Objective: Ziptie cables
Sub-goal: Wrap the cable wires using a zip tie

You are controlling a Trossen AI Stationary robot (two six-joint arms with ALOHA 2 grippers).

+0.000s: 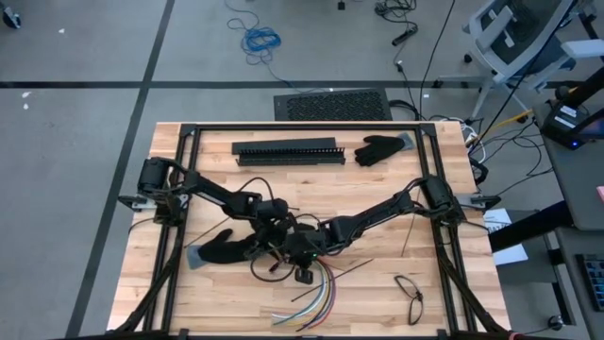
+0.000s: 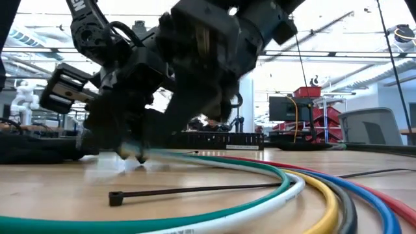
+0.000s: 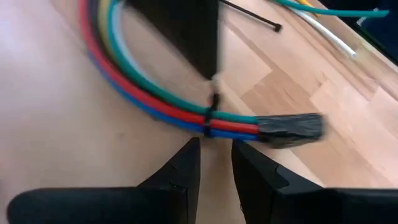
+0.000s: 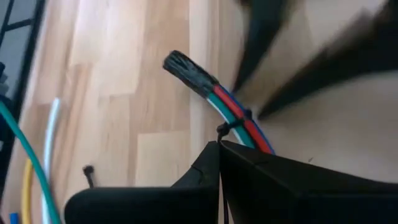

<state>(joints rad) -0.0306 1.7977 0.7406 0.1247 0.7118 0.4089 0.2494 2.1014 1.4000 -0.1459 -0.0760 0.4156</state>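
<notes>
Right gripper (image 4: 219,146) is clamped shut, apparently on the zip tie (image 3: 209,118) tail at the cables (image 3: 155,99), likely pulling it tight. Left gripper (image 3: 216,152), jaws narrow and empty, hovers just beside that tie, near the taped end (image 3: 290,127).

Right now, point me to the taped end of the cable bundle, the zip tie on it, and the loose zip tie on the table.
Taped end (image 3: 291,127), left wrist view, middle of the dark tape.
Fastened zip tie (image 3: 208,119), left wrist view, band around the cables.
Loose zip tie (image 2: 195,190), low view, mid-strip.
</notes>
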